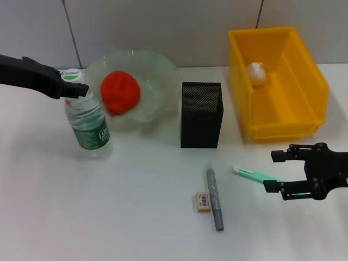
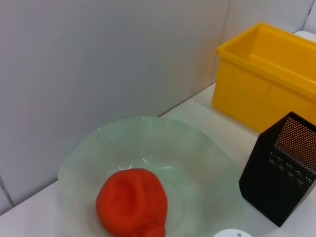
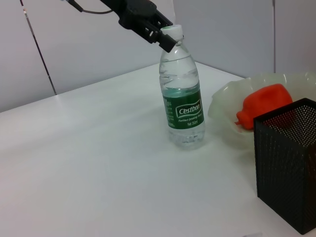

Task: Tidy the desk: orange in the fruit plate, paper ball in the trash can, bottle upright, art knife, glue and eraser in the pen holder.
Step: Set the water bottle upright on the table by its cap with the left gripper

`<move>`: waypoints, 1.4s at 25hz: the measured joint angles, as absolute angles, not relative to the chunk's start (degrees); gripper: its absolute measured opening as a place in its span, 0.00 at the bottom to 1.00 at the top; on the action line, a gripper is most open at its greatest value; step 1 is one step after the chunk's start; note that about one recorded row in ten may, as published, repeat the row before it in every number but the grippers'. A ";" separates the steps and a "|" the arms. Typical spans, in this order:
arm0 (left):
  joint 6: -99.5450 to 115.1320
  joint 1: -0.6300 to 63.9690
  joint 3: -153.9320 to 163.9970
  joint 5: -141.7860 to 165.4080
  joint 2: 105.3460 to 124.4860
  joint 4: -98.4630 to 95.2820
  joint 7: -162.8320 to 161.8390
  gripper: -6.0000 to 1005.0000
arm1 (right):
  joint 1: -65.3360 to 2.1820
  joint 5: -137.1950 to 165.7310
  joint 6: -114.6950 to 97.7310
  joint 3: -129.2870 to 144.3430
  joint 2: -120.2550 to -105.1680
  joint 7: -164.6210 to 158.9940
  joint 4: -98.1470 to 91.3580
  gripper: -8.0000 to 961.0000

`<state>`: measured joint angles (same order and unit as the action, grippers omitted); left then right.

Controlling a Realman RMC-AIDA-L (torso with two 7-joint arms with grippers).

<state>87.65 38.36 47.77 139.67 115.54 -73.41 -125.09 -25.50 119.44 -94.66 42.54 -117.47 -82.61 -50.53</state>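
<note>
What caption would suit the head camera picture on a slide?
Left claw at the neck of the upright bottle; orange in the fruit plate; right claw open over a green pen-like tool.

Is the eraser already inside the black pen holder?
No, the eraser lies on the table in front of the pen holder, beside a grey pen-like stick.

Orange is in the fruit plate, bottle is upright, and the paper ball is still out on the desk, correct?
Not quite. The paper ball already lies inside the trash can, as the head view shows. The rest holds: the orange sits in the fruit plate and the bottle stands upright.
</note>
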 joint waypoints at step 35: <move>83.35 37.89 47.94 139.99 115.60 -71.05 -125.52 0.55 | -25.30 119.67 -94.80 42.59 -117.51 -82.61 -50.54 0.82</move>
